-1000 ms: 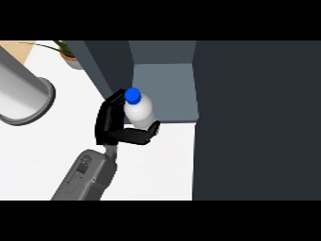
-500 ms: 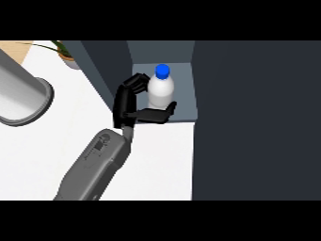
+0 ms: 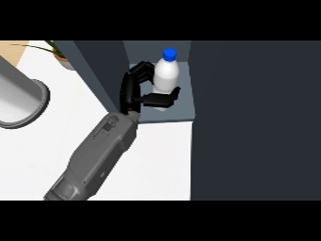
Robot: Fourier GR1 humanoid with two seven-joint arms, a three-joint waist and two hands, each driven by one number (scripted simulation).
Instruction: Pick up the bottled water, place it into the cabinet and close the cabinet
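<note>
Your black left hand [image 3: 138,94], curled around the white blue-capped water bottle [image 3: 165,77], may tip it when releasing inside the grey cabinet [image 3: 180,113].

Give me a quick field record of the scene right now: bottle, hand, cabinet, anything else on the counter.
bottle: bottled water, white with blue cap, upright, inside the cabinet opening
hand: one hand in view, fingers and thumb curled round the bottle; it is the left hand
other hand: not in view
cabinet: cabinet, dark grey, open; bottle over its grey shelf
counter: white counter
other items: grey cylinder at left; potted plant at top left
</note>
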